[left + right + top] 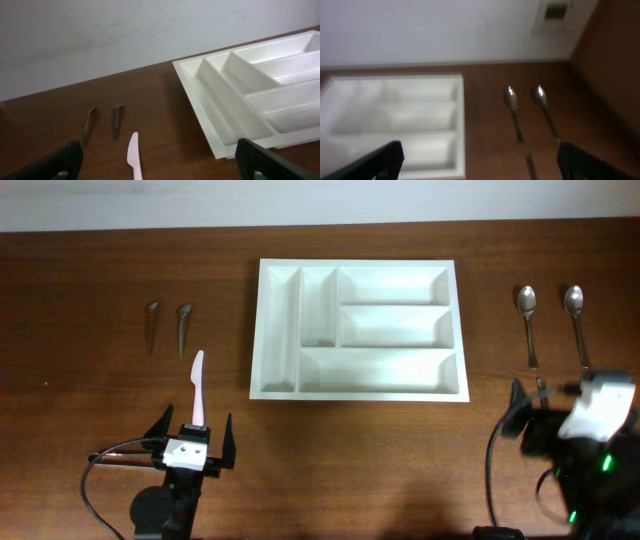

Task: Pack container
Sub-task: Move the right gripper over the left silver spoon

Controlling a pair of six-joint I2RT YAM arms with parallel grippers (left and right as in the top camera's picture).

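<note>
The container (279, 340), a white five-compartment cutlery tray, lies empty at the table's middle; it also shows in the left wrist view (220, 120) and the right wrist view (460, 125). A pale pink plastic knife (198, 385) lies left of it, also in the left wrist view (134, 157). Two small dark utensils (167, 326) lie at far left. Two metal spoons (550, 320) lie right of the tray, also in the right wrist view (527, 112). My left gripper (195, 442) is open, empty, just behind the knife's handle. My right gripper (545, 395) is open, empty, near the spoon handles.
Brown wooden table (100, 260) with a pale wall along its far edge. Black cables run from both arm bases at the near edge. The two dark utensils show in the left wrist view (102, 125).
</note>
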